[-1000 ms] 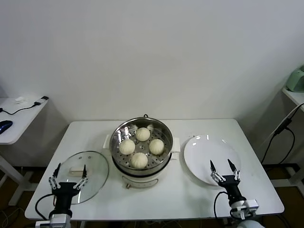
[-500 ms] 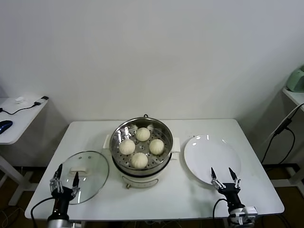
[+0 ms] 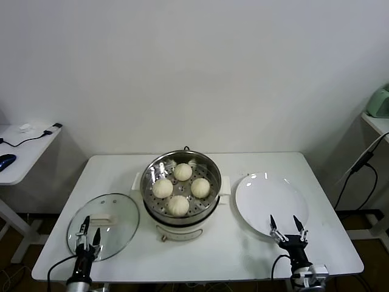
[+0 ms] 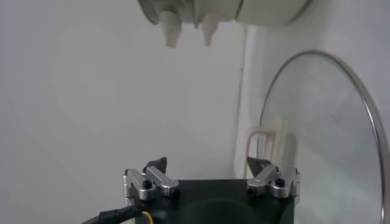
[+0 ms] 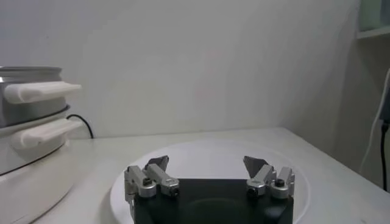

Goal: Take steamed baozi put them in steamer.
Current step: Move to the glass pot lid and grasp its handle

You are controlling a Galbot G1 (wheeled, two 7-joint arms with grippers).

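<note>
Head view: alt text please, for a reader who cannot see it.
Four steamed baozi sit in the steamer mid-table, a glass lid to its left and a white plate to its right. Left gripper and right gripper hang open at the near edge.

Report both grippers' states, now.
Left gripper: open, holding nothing, at the table's near edge by the glass lid.
Right gripper: open, holding nothing, at the near rim of the white plate.

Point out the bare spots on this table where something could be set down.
Free: the table strip behind the plate, the back-left corner beyond the glass lid, and the front edge before the steamer. Crowded: the middle row of lid, steamer with four baozi, and plate.
</note>
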